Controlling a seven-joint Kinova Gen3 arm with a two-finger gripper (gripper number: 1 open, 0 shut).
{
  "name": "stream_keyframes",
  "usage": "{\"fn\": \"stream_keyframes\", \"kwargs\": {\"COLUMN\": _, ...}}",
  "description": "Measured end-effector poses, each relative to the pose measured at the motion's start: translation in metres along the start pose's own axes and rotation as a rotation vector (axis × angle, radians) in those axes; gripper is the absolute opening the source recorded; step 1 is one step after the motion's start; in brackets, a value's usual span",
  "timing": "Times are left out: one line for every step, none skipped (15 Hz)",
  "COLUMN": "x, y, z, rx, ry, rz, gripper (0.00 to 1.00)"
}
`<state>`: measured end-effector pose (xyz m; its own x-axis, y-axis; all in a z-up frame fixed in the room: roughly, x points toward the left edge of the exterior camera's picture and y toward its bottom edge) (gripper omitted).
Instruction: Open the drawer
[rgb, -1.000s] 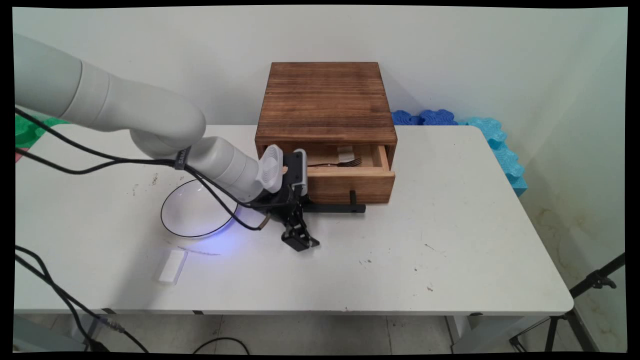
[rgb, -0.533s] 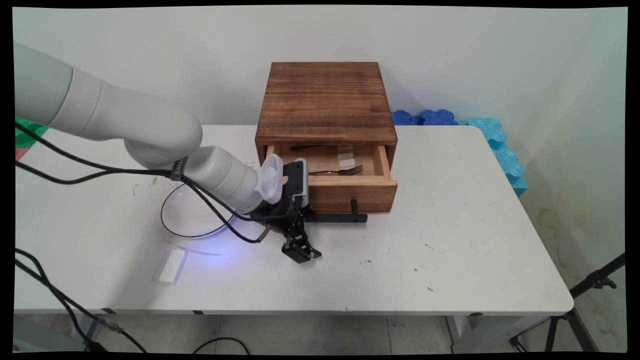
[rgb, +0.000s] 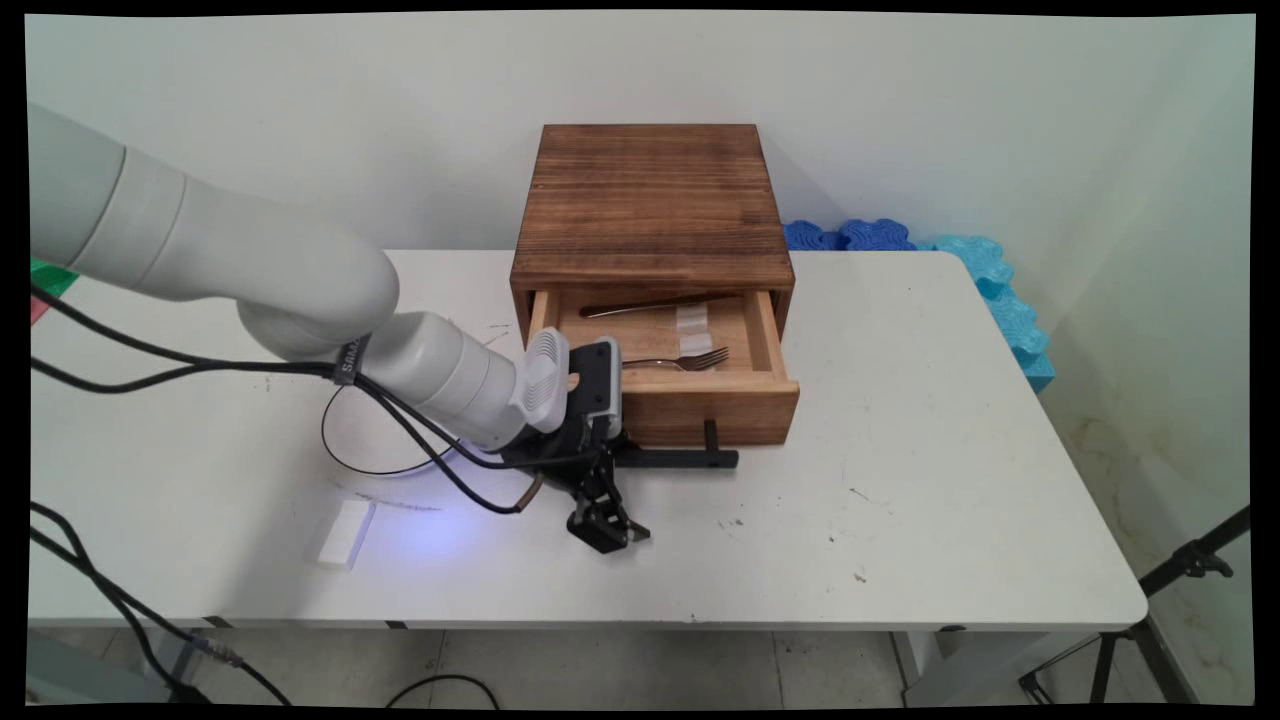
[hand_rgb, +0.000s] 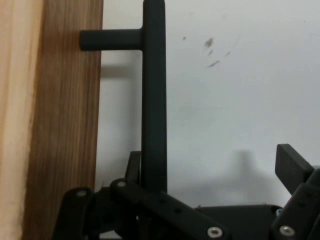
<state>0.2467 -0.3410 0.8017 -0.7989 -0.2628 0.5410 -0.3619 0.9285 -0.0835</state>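
A dark wooden box (rgb: 650, 200) stands at the back middle of the table, and its light wooden drawer (rgb: 715, 405) is pulled partly out. Inside the drawer lie a fork (rgb: 690, 360) and a dark slim utensil (rgb: 650, 304). My gripper (rgb: 610, 495) is open and straddles the left end of the drawer's black bar handle (rgb: 680, 458). In the hand view the handle (hand_rgb: 153, 100) runs up the picture beside the drawer front (hand_rgb: 62, 125). It rests against my left finger (hand_rgb: 133, 167), while the right finger (hand_rgb: 292, 162) stands far off; the gripper (hand_rgb: 212, 167) holds nothing.
A white plate with a dark rim sits left of the drawer, partly behind the arm. A small white block (rgb: 343, 532) lies near the table's front left. Blue foam pieces (rgb: 900, 238) line the back right edge. Black cables hang at the left.
The drawer has slid further out toward the table's near side, uncovering the fork and the dark utensil. My gripper has moved the same way along with the handle.
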Motion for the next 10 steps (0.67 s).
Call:
{"fn": "stream_keyframes", "kwargs": {"x": 0.001, "y": 0.003, "z": 0.000, "rx": -0.003, "ry": 0.002, "rz": 0.000, "gripper": 1.00}}
{"fn": "stream_keyframes", "kwargs": {"x": 0.001, "y": 0.007, "z": -0.001, "rx": -0.005, "ry": 0.003, "rz": 0.000, "gripper": 1.00}}
{"fn": "stream_keyframes", "kwargs": {"x": 0.002, "y": 0.010, "z": -0.001, "rx": -0.007, "ry": 0.004, "rz": -0.001, "gripper": 1.00}}
{"fn": "stream_keyframes", "kwargs": {"x": 0.002, "y": 0.012, "z": -0.001, "rx": -0.009, "ry": 0.005, "rz": -0.001, "gripper": 1.00}}
{"fn": "stream_keyframes", "kwargs": {"x": 0.003, "y": 0.015, "z": -0.001, "rx": -0.011, "ry": 0.006, "rz": -0.001, "gripper": 1.00}}
{"fn": "stream_keyframes", "kwargs": {"x": 0.003, "y": 0.018, "z": -0.002, "rx": -0.014, "ry": 0.007, "rz": -0.002, "gripper": 1.00}}
{"fn": "stream_keyframes", "kwargs": {"x": 0.003, "y": 0.022, "z": -0.003, "rx": -0.016, "ry": 0.008, "rz": -0.002, "gripper": 1.00}}
{"fn": "stream_keyframes", "kwargs": {"x": 0.004, "y": 0.025, "z": -0.003, "rx": -0.019, "ry": 0.009, "rz": -0.002, "gripper": 1.00}}
{"fn": "stream_keyframes", "kwargs": {"x": 0.004, "y": 0.028, "z": -0.004, "rx": -0.021, "ry": 0.010, "rz": -0.003, "gripper": 1.00}}
{"fn": "stream_keyframes", "kwargs": {"x": 0.004, "y": 0.031, "z": -0.005, "rx": -0.024, "ry": 0.010, "rz": -0.003, "gripper": 1.00}}
